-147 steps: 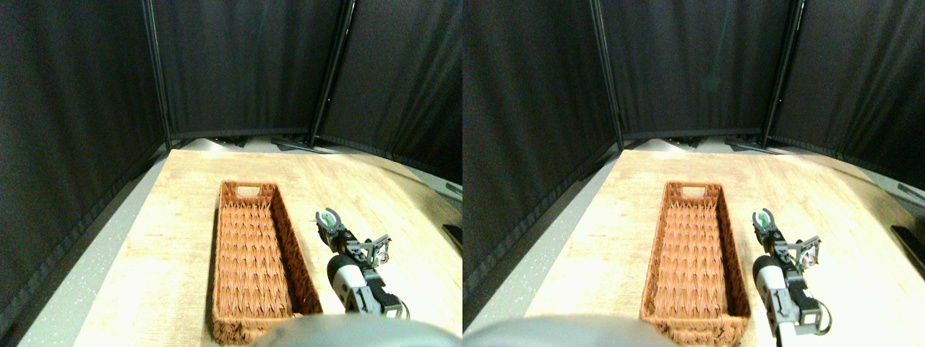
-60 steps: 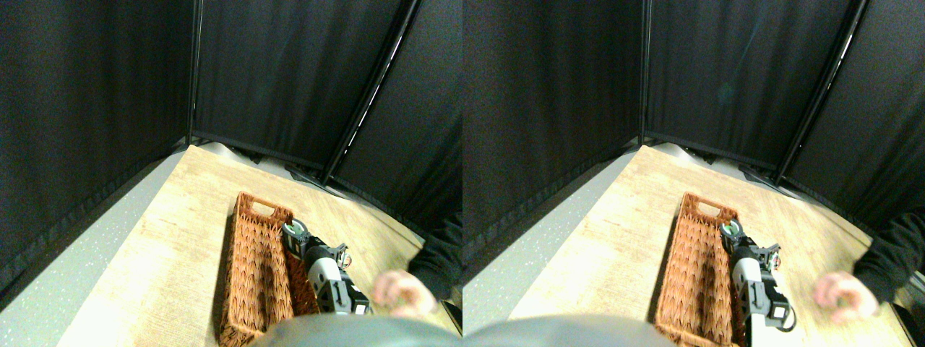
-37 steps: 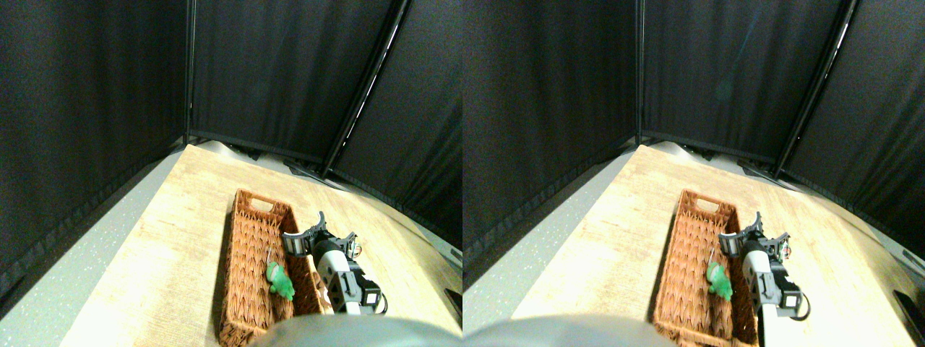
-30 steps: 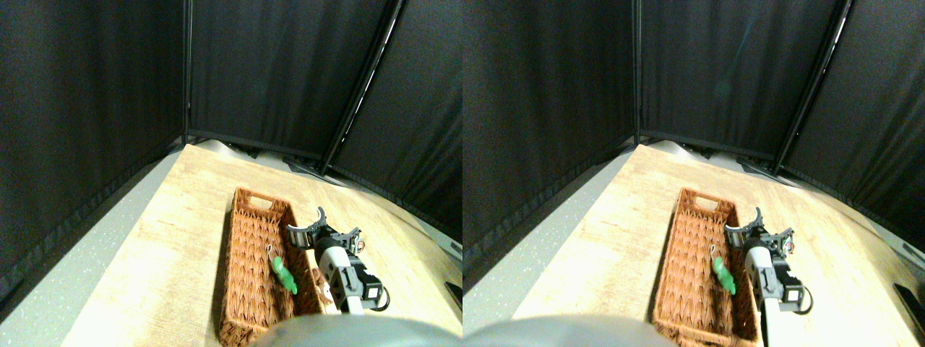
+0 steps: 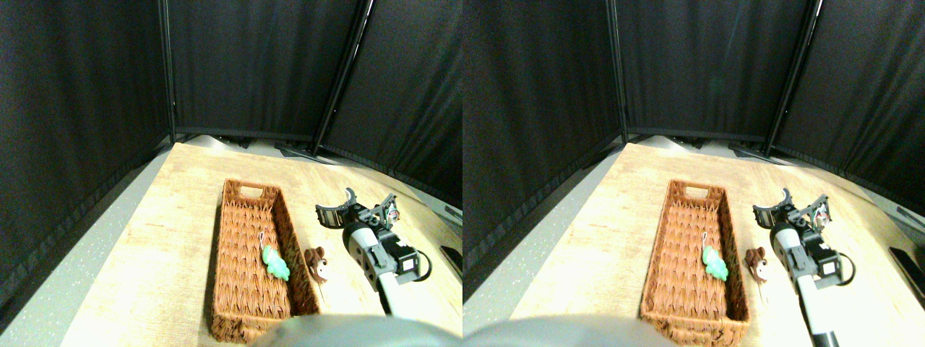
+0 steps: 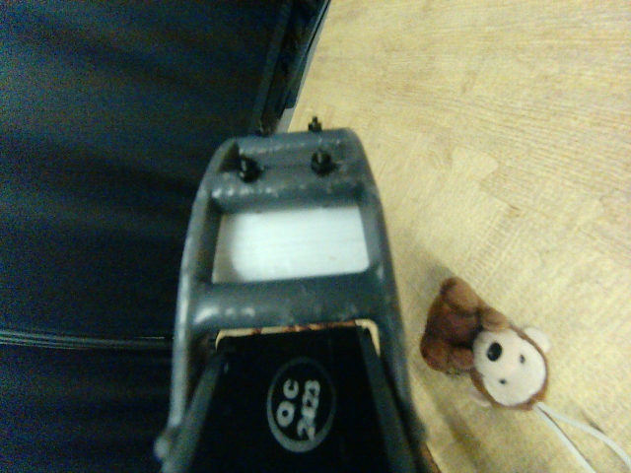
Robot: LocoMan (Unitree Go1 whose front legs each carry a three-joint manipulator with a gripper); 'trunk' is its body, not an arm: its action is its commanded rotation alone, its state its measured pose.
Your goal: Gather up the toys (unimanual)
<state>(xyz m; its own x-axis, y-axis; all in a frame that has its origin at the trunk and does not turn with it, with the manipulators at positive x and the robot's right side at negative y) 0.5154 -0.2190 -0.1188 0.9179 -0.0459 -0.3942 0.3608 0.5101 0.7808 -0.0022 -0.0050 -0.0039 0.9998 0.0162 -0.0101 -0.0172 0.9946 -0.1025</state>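
In the stereo pair view the right gripper (image 5: 341, 207) sits right of centre in the frame, raised above the table and to the right of the basket. Its two curved jaws are spread wide apart, with nothing between them and nothing touching them. The grey and black manipulator behind it runs down toward the lower right of the frame.

The green plush toy (image 5: 274, 262) lies inside the wicker basket (image 5: 238, 318), on the woven floor close to the right-hand wall, below the centre of the frame; its thin string loop trails toward the top of the picture. The brown plush toy (image 5: 316, 263) lies on the table just outside that same wall, between the basket and the manipulator, apart from the gripper. In the wrist view this brown toy (image 6: 483, 353) shows at the lower right, with a pale face, dark eyes and a white string, lying on bare wood beside the dark jaw frame.

The wooden table (image 5: 173, 217) is light and grained and fills the lower half of the stereo view. The long basket, with a handle slot at its far end, runs lengthwise away from the camera. Black curtain panels (image 5: 246, 65) on dark poles close in the top half, with a strip of grey speckled floor (image 5: 58, 289) at the lower left.
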